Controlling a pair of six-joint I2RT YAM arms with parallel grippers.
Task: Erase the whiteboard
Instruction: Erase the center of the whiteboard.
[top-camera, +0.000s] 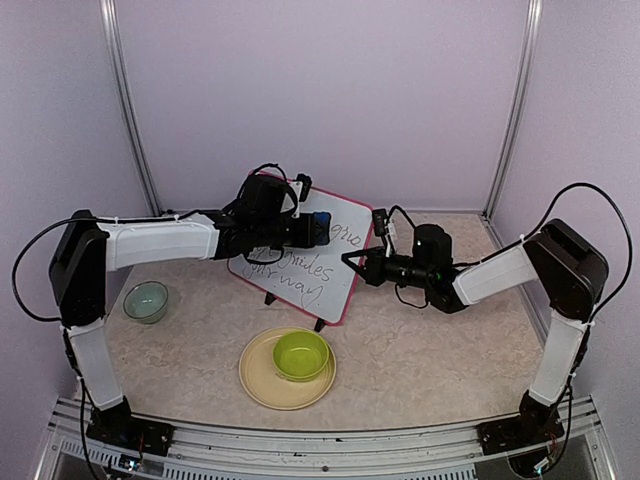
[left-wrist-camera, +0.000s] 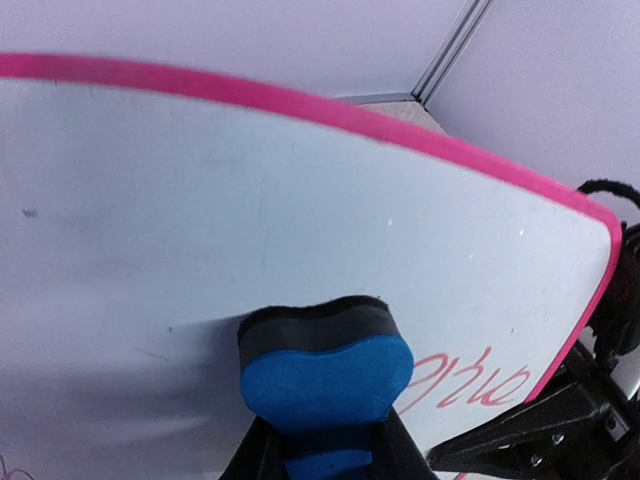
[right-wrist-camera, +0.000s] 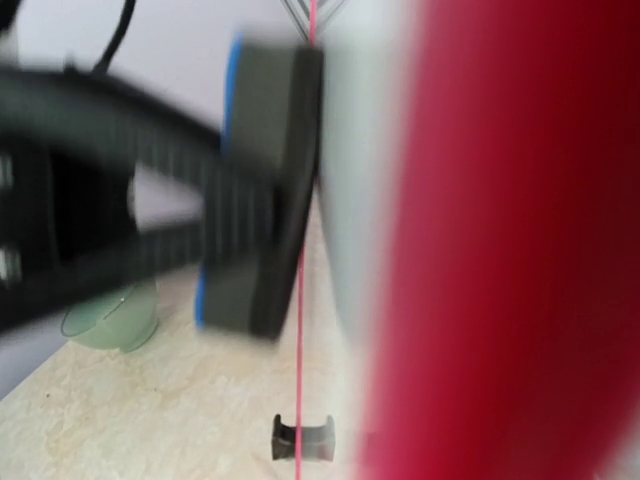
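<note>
The whiteboard (top-camera: 335, 272), white with a pink-red frame, stands tilted on black feet at the table's middle. Dark handwriting covers its lower part, and pink writing (left-wrist-camera: 470, 380) sits near its right edge. My left gripper (top-camera: 316, 232) is shut on a blue eraser (left-wrist-camera: 325, 375), whose black felt side is pressed flat against the board's upper area. My right gripper (top-camera: 353, 262) is shut on the board's right edge. In the right wrist view the red frame (right-wrist-camera: 500, 250) fills the right side as a blur, with the eraser (right-wrist-camera: 260, 190) against the edge-on board and one black foot (right-wrist-camera: 303, 438) below.
A cream plate (top-camera: 262, 382) holding a lime-green bowl (top-camera: 300, 355) lies in front of the board. A pale green glass bowl (top-camera: 146, 301) stands at the left, by the left arm. Lilac walls close in the back and both sides.
</note>
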